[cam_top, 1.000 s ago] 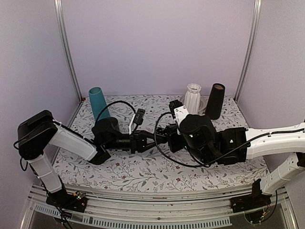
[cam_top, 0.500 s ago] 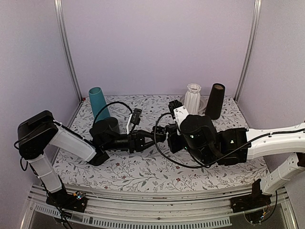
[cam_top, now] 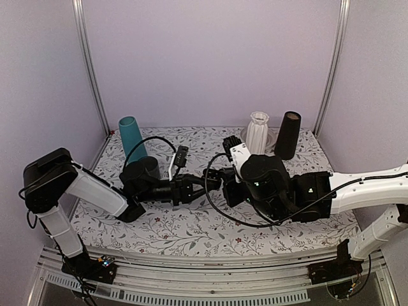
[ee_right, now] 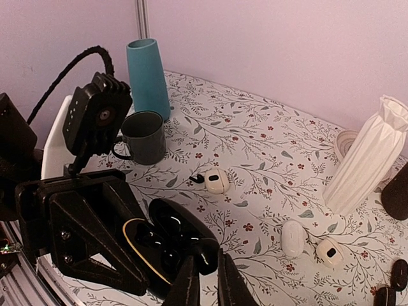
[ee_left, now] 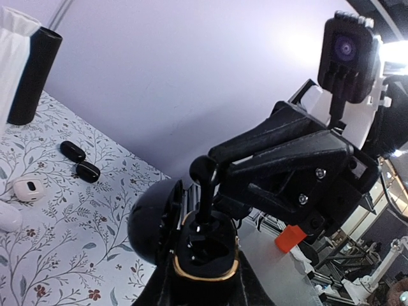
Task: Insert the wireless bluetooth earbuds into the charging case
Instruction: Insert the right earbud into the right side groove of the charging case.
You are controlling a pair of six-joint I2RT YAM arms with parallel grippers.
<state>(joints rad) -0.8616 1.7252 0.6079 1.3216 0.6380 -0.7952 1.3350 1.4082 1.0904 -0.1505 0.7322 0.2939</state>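
The charging case (ee_left: 205,255) is black with a gold rim, and its lid (ee_left: 152,220) stands open. My left gripper (ee_left: 204,274) is shut on it and holds it above the table. My right gripper (ee_right: 207,261) is shut on one black earbud (ee_left: 203,172), whose stem reaches down into the case's socket. From the right wrist, the open case (ee_right: 153,245) lies just left of my fingertips, with the earbud (ee_right: 210,252) at its edge. A second black earbud (ee_right: 197,179) lies on the cloth beside a white piece (ee_right: 217,182). From above, the two grippers (cam_top: 191,187) (cam_top: 214,180) meet mid-table.
A teal cup (cam_top: 131,137) and a grey mug (ee_right: 143,136) stand at the back left. A white ribbed vase (cam_top: 258,131) and a black cylinder (cam_top: 287,135) stand at the back right. White pebble cases (ee_right: 293,238) (ee_right: 329,252) and small black pieces (ee_left: 72,150) lie on the flowered cloth.
Both grippers, still joined at the case, have barely moved. Neither grip has changed.
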